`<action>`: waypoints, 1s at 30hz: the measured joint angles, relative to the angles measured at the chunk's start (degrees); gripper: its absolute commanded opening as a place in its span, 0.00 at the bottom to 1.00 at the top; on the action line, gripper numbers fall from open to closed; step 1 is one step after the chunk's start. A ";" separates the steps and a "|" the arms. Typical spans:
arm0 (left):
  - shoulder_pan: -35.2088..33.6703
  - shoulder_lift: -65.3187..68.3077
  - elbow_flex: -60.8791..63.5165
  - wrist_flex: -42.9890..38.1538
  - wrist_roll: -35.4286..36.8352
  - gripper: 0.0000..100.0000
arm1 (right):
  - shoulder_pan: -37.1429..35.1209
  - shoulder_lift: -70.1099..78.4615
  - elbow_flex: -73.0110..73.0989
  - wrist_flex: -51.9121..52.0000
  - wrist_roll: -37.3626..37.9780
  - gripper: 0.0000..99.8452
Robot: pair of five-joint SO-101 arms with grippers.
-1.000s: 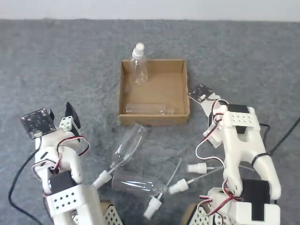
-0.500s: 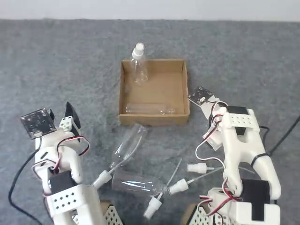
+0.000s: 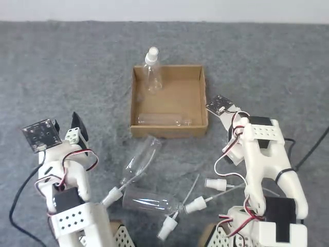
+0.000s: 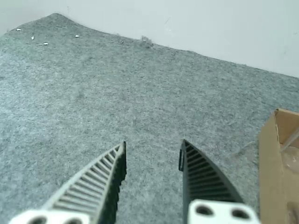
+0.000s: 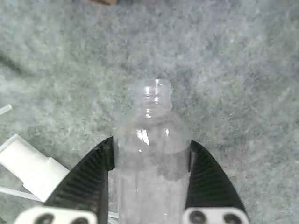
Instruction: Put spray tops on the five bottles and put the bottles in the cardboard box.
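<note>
The cardboard box (image 3: 201, 98) sits mid-table. A capped bottle (image 3: 152, 76) stands in its far left corner and an uncapped bottle (image 3: 160, 120) lies along its near wall. In front of the box, two clear bottles (image 3: 141, 158) (image 3: 150, 201) lie on the carpet among loose spray tops (image 3: 216, 183) (image 3: 195, 206) (image 3: 167, 226) (image 3: 112, 196). My right gripper (image 5: 150, 156) is shut on a clear open-necked bottle (image 5: 152, 140), with a spray top (image 5: 24, 170) beside it. My left gripper (image 4: 152, 156) is open over bare carpet, left of the box (image 4: 274, 158).
Grey carpet covers the table, ending at a white wall at the back. The right arm (image 3: 263, 154) stands just right of the box's near corner, and a black cable (image 3: 308, 149) trails off beside it. The left arm (image 3: 64, 170) stands at the near left.
The right gripper, open before, has closed on its bottle. The left arm and the loose bottles and tops are unchanged.
</note>
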 measured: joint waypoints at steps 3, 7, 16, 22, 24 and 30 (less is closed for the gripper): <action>0.00 0.00 0.00 0.00 0.00 0.18 | 0.00 0.00 0.00 0.00 0.00 0.06; 0.00 0.00 0.00 0.00 0.00 0.18 | 0.00 -1.58 0.00 2.55 0.00 0.06; 0.00 0.00 0.00 0.00 0.00 0.18 | 0.00 -19.16 0.09 13.89 -1.41 0.06; 0.00 0.00 0.00 0.00 0.00 0.18 | -2.46 -28.13 0.09 19.52 -2.11 0.06; 0.00 0.00 0.00 0.00 0.00 0.18 | -3.52 -30.42 0.09 21.71 -3.08 0.06; 0.00 0.00 0.00 0.00 0.00 0.18 | -9.14 -35.78 0.09 26.29 -11.34 0.06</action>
